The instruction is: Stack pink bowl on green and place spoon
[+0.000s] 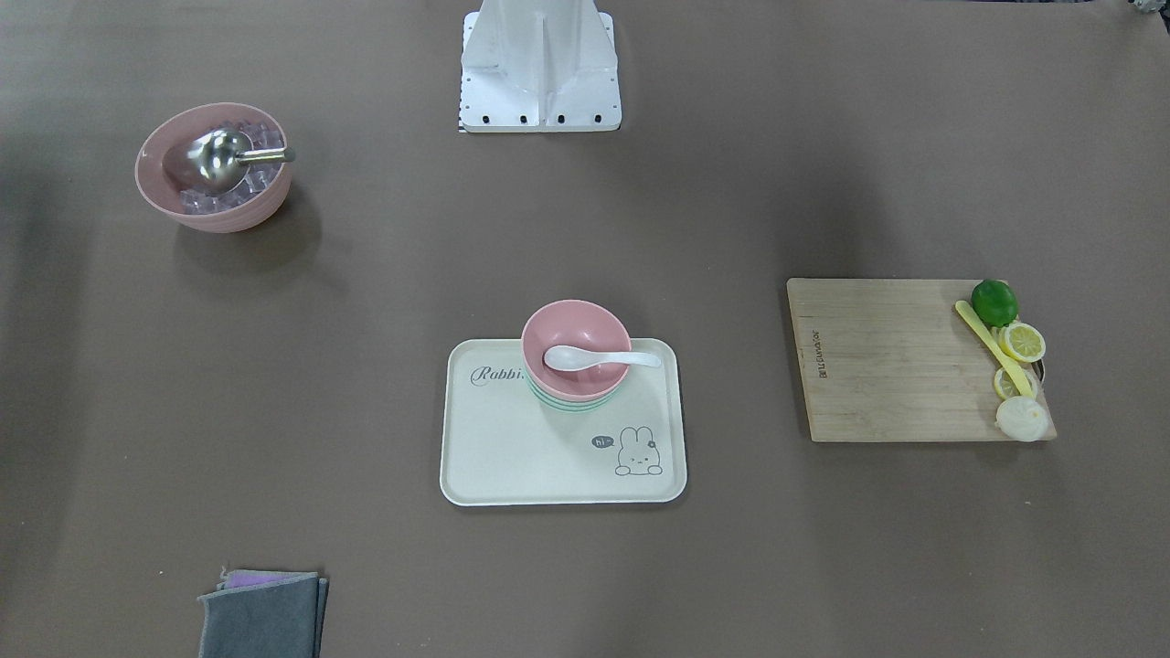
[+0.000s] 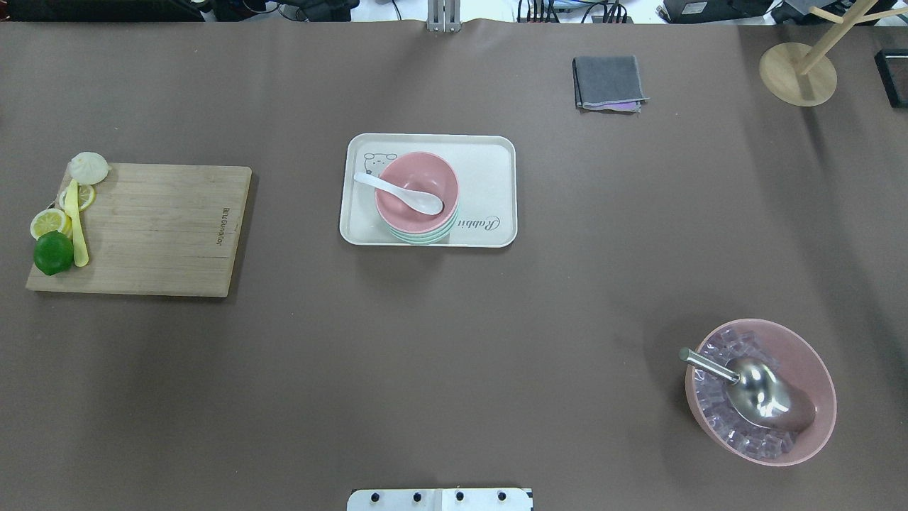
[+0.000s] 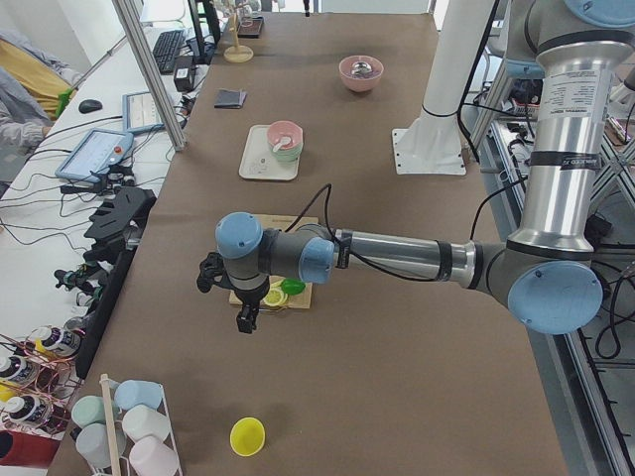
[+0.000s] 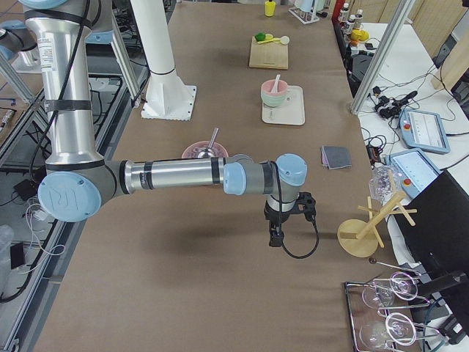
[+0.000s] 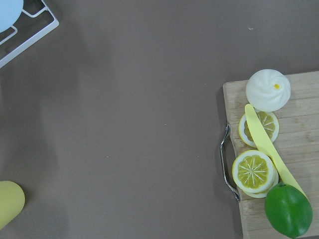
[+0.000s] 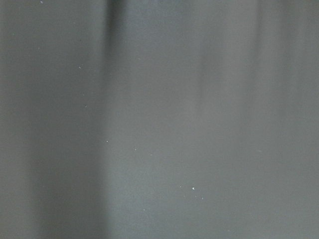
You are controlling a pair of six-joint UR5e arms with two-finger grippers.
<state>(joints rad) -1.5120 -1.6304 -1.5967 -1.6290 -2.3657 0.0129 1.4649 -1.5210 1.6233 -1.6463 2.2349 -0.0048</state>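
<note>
A pink bowl (image 1: 576, 338) sits stacked on a green bowl (image 1: 571, 405) on the cream rabbit tray (image 1: 512, 457) at mid-table. A white spoon (image 1: 594, 358) lies in the pink bowl, its handle over the rim. The stack also shows in the overhead view (image 2: 418, 181). My left gripper (image 3: 244, 319) shows only in the exterior left view, above the table by the cutting board's end. My right gripper (image 4: 274, 239) shows in the exterior right view and just at the top edge of the exterior left view, far from the tray. I cannot tell whether either is open or shut.
A second pink bowl (image 2: 762, 390) holds ice cubes and a metal scoop. A wooden cutting board (image 2: 156, 227) carries a lime, lemon slices, a yellow knife and a bun. A grey cloth (image 2: 608, 83) and a wooden stand (image 2: 798, 71) are at the far side.
</note>
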